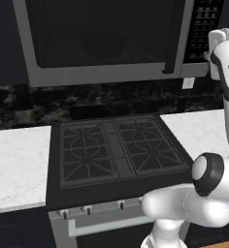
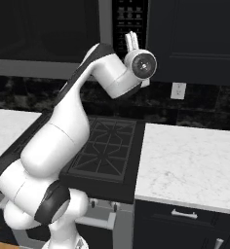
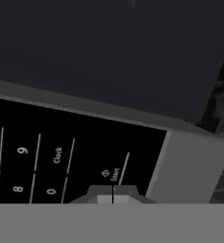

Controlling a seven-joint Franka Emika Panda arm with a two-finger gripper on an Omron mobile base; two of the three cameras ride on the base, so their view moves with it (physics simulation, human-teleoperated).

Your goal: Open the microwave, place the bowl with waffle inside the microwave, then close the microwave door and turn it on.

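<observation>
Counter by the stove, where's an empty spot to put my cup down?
Bare white counter lies right of the stove, out to the wall outlet; more counter lies left of it. The grates are bumpy.

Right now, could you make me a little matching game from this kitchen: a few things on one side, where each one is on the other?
Things:
1. microwave door
2. fingers
3. stove
4. wall socket

Places or states:
A. on the dark backsplash, above the white counter
B. shut
C. closed together, at the Start button
D. between two white counters, under the microwave

Pairs: 1-B, 2-C, 3-D, 4-A
</observation>
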